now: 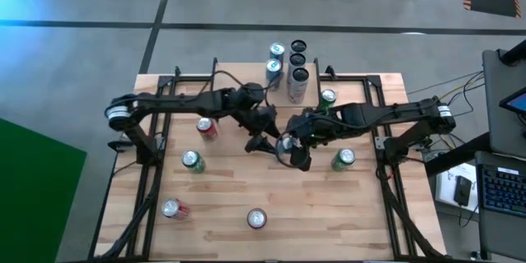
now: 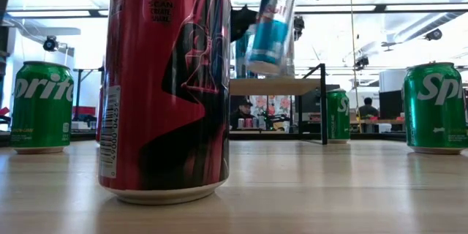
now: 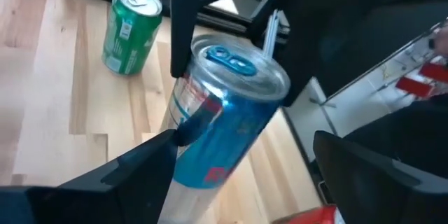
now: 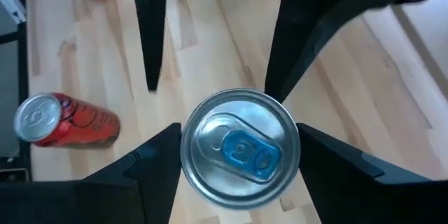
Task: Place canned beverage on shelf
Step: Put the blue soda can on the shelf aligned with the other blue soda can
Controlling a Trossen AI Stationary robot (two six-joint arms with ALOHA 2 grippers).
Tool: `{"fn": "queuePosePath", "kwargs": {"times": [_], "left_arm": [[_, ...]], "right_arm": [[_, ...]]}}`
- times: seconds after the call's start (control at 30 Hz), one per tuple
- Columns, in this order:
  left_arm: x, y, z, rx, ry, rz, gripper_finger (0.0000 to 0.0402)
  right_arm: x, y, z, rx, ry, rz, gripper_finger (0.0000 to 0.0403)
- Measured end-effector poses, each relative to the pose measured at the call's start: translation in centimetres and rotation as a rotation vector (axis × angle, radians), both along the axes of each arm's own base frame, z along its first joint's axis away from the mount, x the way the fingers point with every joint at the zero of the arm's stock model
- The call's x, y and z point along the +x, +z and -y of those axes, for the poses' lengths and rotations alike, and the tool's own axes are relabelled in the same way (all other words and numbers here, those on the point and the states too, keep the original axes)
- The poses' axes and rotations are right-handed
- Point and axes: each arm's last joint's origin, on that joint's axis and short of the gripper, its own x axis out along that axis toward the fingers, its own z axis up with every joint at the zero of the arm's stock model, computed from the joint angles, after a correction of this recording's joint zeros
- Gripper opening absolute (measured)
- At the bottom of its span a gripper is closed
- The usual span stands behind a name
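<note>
Table [image 1: 345, 214] centre: right gripper [image 4: 238, 147] clamps tilted blue can [image 2: 272, 25].

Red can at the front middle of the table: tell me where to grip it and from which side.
Grip the red can around the middle of its round wall, coming straight down from above: it stands upright with bare table around it. Use the left gripper, which is open; the right gripper holds the blue can.
</note>
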Motion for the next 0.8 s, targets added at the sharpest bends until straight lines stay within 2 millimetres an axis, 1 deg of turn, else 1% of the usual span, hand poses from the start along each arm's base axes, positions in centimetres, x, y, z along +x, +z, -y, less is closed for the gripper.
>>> {"fn": "queuePosePath", "kwargs": {"times": [0.2,0.37,0.5,0.8], "left_arm": [[1.6,-0.4,-0.2,0.025,0.024,-0.005,0.03],[2.3,-1.0,0.4,0.042,0.028,0.0,0.0283],[2.5,-1.3,0.9,0.073,0.057,0.006,0.0272],[2.7,-1.1,1.1,0.091,0.079,0.036,0.025]], "right_arm": [[0.0,0.0,0.1,-0.024,-0.037,0.005,0.0246],[0.1,0.1,0.1,-0.031,-0.044,0.022,0.0243],[0.1,0.1,0.1,-0.032,-0.045,0.021,0.0236],[0.0,0.1,0.1,-0.036,-0.047,0.02,0.0238]]}}
